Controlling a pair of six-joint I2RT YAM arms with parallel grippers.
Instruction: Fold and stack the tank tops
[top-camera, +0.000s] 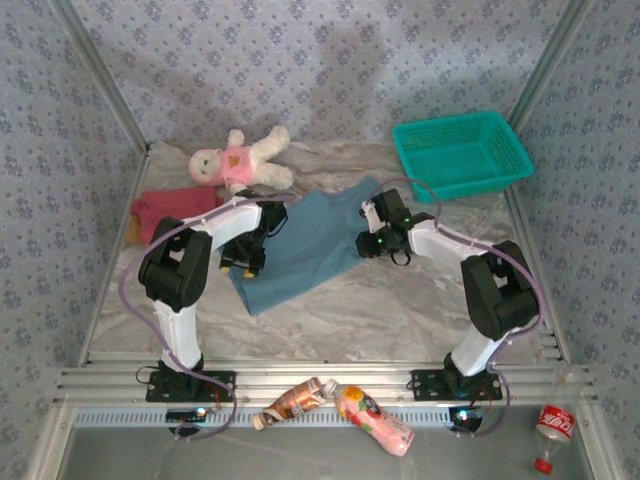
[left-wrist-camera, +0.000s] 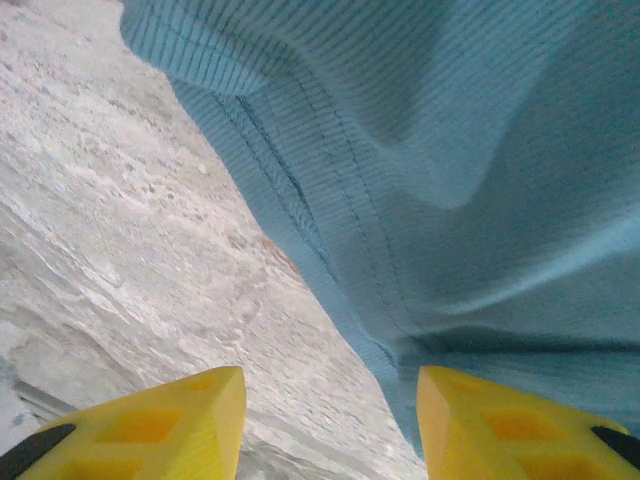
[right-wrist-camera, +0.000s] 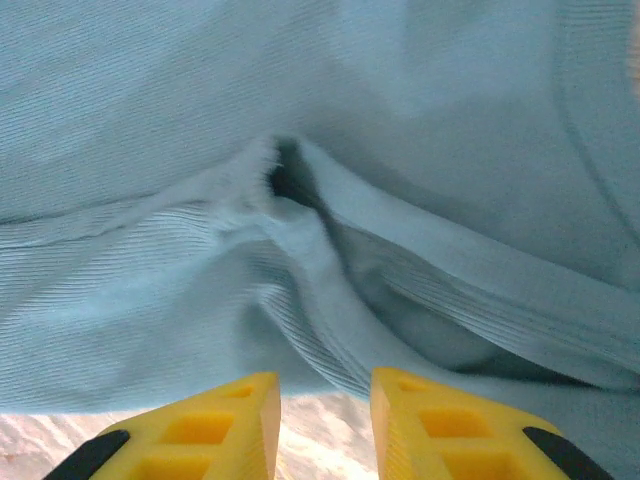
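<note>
Cloth: blue top lies spread out and slanted on the marbled worktop, between the two arms, with its strap end toward the far right.
Left pincer: at the left edge of the blue top, angled down toward it.
Left wrist view: the same pincer has its yellow fingers well apart with nothing clamped. Bare worktop fills most of the gap. The stitched hem of the blue top runs down to the inner side of one finger.
Right pincer: at the right edge of the blue top, opposite the left one.
Right wrist view: this pincer has its fingers a narrow gap apart. Worktop shows between them and no cloth sits in the gap. A raised fold of the blue top lies just ahead of the tips.
Red top: folded, left of the blue top and clear of it.
Tan top: a small brown patch at the red top's left edge, left of the blue top. Too little shows to tell how it lies.
Doll: just beyond the blue top's far left corner.
Basket: upright, beyond the blue top's far right, apart from it.
Bottles: lying on the ledge nearer than the blue top.
Stack: begun, with the red top on the tan one.
</note>
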